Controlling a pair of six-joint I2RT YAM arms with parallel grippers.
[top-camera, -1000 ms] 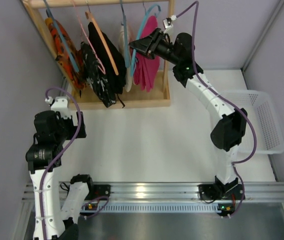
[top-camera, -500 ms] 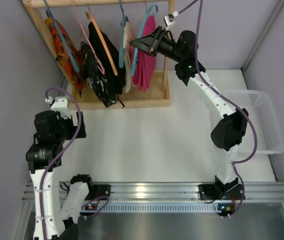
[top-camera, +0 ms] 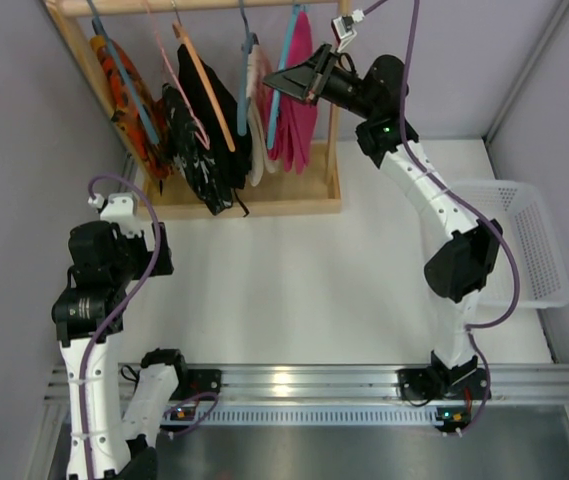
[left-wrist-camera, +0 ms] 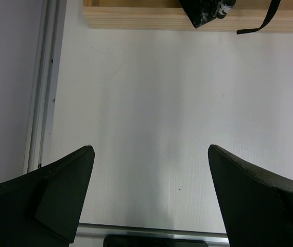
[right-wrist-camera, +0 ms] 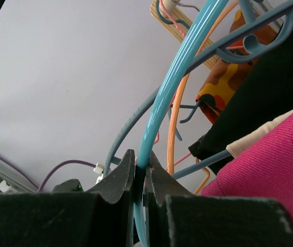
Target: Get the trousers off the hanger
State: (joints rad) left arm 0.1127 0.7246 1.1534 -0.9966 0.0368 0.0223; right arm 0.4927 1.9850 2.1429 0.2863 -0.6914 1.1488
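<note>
Overhead, you see the right gripper [top-camera: 272, 78] raised to the rack [top-camera: 254, 206], with its tip at the light blue hanger [top-camera: 286, 50] that carries the pink trousers [top-camera: 301, 120]. From this height you cannot tell whether the jaws hold anything. The right wrist view answers it: the jaws are closed on the thin blue bar of the hanger [right-wrist-camera: 173, 85], which passes between them. The trousers [right-wrist-camera: 270, 164] hang just beside, draped on that hanger. Other hangers with dark and orange clothes show behind it.

The left gripper [left-wrist-camera: 150, 150] is hard to read from above. Its own wrist view shows the jaws wide apart, holding nothing, over the white worktop [left-wrist-camera: 151, 98] and near the wooden foot of the rack [left-wrist-camera: 136, 18].
</note>
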